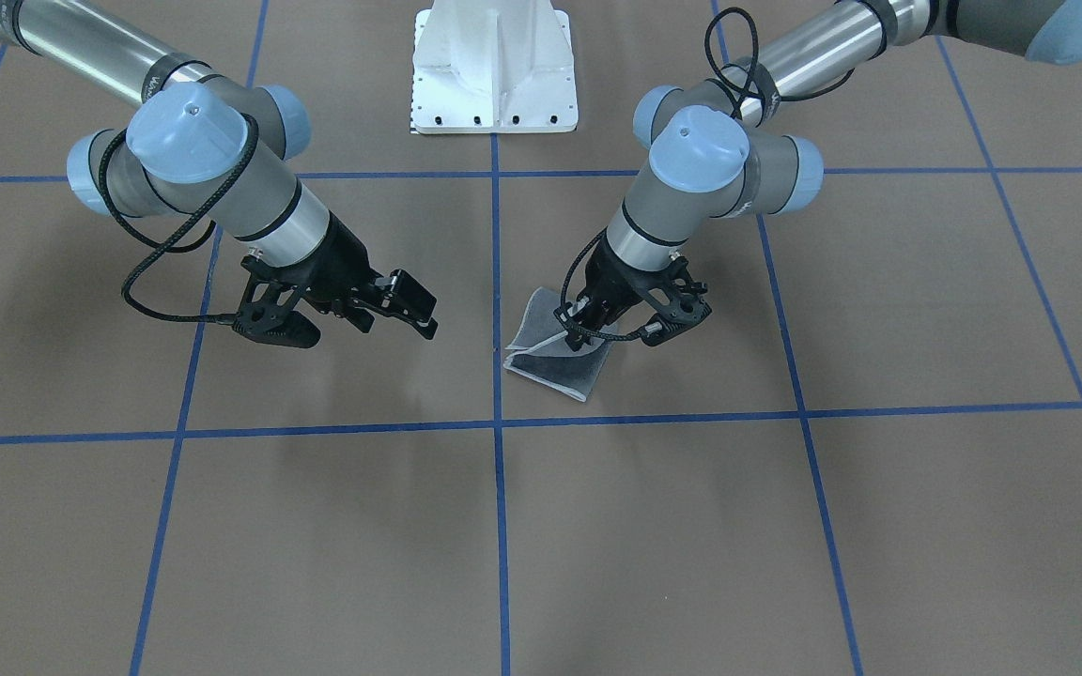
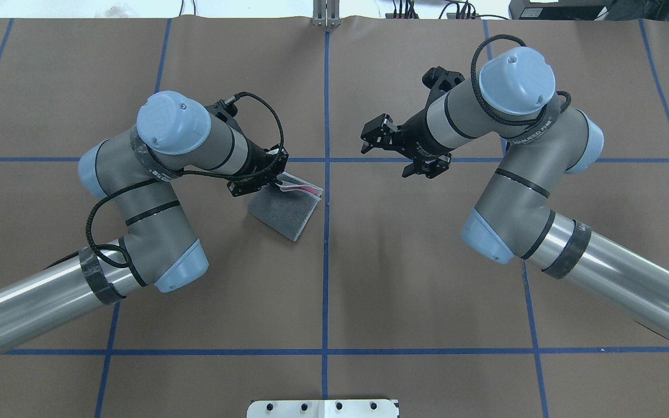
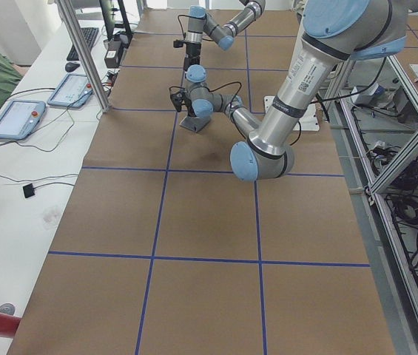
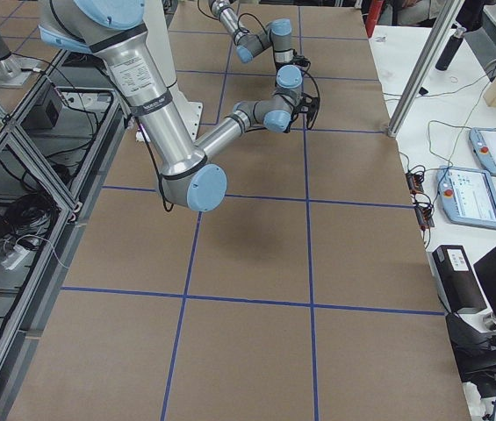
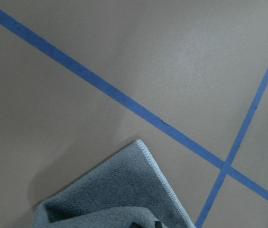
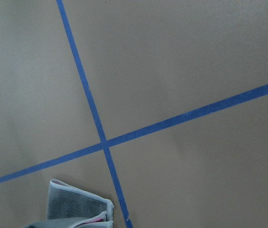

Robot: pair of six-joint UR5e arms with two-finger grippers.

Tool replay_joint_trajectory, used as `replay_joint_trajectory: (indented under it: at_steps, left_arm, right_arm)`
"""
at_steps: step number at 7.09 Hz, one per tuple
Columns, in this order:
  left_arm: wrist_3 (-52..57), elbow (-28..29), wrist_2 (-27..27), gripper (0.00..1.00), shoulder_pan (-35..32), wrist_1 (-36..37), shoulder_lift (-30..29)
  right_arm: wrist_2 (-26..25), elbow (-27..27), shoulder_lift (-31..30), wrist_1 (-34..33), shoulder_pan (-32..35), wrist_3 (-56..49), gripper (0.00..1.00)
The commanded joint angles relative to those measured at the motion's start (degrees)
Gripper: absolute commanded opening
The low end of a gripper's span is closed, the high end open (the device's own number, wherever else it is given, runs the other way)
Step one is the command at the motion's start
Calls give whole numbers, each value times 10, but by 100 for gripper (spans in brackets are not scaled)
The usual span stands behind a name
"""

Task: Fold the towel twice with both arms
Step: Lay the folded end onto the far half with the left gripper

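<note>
The towel (image 2: 285, 210) lies folded on the brown table just left of the centre tape line, dark grey face up, with a strip of pink showing at its far edge. In the front view the towel (image 1: 552, 364) has one corner lifted. My left gripper (image 2: 273, 179) is down on the towel's far edge, its fingers close together on the cloth (image 1: 583, 336). My right gripper (image 2: 401, 152) hangs open and empty above the table, to the right of the centre line and apart from the towel. The wrist views show towel corners (image 5: 119, 194) (image 6: 72, 209).
Blue tape lines (image 2: 326, 232) divide the brown paper table into squares. The white pedestal base (image 1: 494, 75) stands at the robot's side of the table. Metal posts and tablets (image 3: 15, 117) stand off the table's far side.
</note>
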Motion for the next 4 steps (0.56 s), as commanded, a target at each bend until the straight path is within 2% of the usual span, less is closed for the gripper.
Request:
replay_joint_trajectory:
  at_steps: [1, 2, 4]
  left_arm:
    - [0, 8, 0, 0, 1, -5, -2]
    - [-2, 16, 0, 9, 0, -9, -7]
    - [-50, 74, 3, 100, 1, -39, -42]
  right_arm:
    - [0, 0, -2, 0, 0, 0, 100]
    - [0, 0, -2, 0, 0, 0, 100]
    - [0, 0, -4, 0, 0, -1, 100]
